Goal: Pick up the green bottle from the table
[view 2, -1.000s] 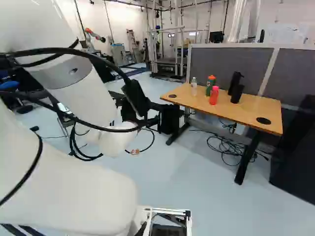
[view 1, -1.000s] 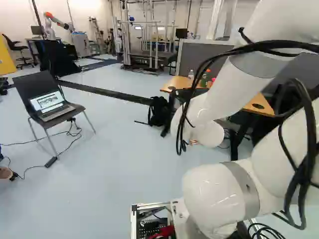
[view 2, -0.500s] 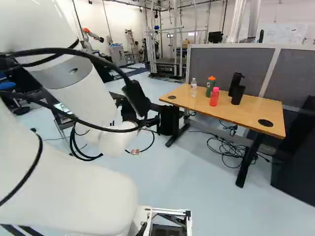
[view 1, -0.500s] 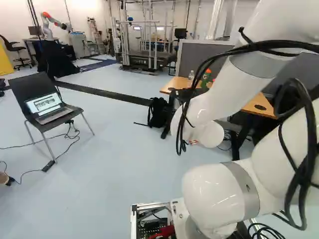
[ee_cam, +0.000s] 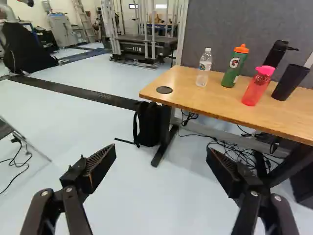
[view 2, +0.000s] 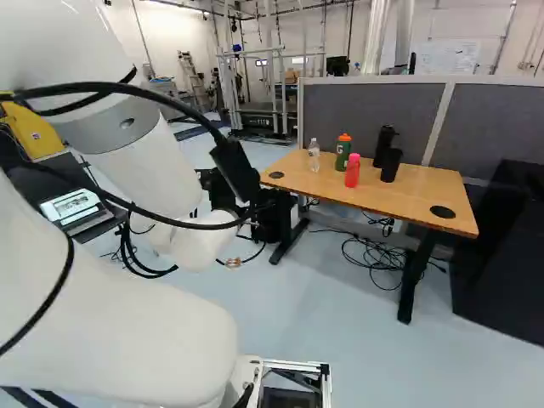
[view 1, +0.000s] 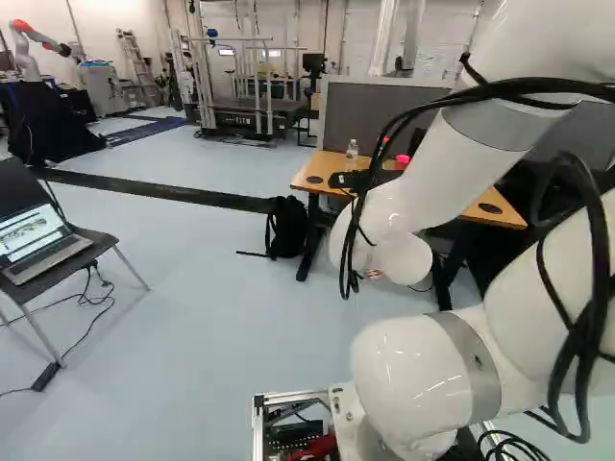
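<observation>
Carries the black two-fingered gripper [view 1: 349, 180] released, its fingers spread wide over the pale floor [ee_cam: 146, 196], with the light wooden table [ee_cam: 190, 78] ahead and to the right. Finds the green bottle with the orange cap [ee_cam: 235, 66] upright on the tabletop, towards the far edge, just before the grey fabric partition [ee_cam: 220, 29]. Leaves a strip of wood to the left, up to the clear plastic bottle with the white cap [ee_cam: 204, 68], and another to the near right, up to the translucent red bottle with the pink lid [ee_cam: 257, 88]. Sets the latter closer to the long near edge. Lines up farther right the black tapered cup [ee_cam: 290, 82] and, behind, the tall black bottle [ee_cam: 276, 53]. Ends at the left in a short edge, with the round black grommet [ee_cam: 164, 90] by the corner. Crowds the space below with the black metal leg [ee_cam: 165, 143], the black fabric backpack [ee_cam: 148, 122] near it, and tangled black cables [ee_cam: 234, 149] farther right. Opens onto broad floor between the table and, well to the left, the dark chair [view 1: 19, 182] bearing the open laptop [view 1: 38, 240].
</observation>
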Tool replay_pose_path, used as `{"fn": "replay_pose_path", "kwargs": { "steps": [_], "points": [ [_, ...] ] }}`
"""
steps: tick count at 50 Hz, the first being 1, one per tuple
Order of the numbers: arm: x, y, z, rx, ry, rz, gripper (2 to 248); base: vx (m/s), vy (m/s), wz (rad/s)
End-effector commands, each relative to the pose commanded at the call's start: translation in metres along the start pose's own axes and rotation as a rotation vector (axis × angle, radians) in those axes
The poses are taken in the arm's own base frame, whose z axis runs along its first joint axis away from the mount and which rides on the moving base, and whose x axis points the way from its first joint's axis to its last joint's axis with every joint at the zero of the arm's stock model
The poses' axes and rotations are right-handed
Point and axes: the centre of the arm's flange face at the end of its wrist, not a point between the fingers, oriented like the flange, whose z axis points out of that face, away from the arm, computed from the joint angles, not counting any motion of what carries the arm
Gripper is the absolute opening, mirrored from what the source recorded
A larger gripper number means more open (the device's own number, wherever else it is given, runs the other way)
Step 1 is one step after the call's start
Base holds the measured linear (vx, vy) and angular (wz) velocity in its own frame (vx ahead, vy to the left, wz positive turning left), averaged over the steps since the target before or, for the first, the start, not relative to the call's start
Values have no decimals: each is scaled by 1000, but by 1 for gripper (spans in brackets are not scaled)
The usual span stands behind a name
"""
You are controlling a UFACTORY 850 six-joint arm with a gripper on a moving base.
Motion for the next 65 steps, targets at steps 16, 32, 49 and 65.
{"fn": "replay_pose_path", "kwargs": {
  "steps": [16,32,49,65],
  "points": [
    [0,0,0,0,0,0,247,230,42,-268],
    [0,0,0,0,0,0,247,228,41,-264],
    [0,0,0,0,0,0,247,226,45,-251],
    [5,-2,10,-6,-5,11,247,199,55,-225]
  ]
}}
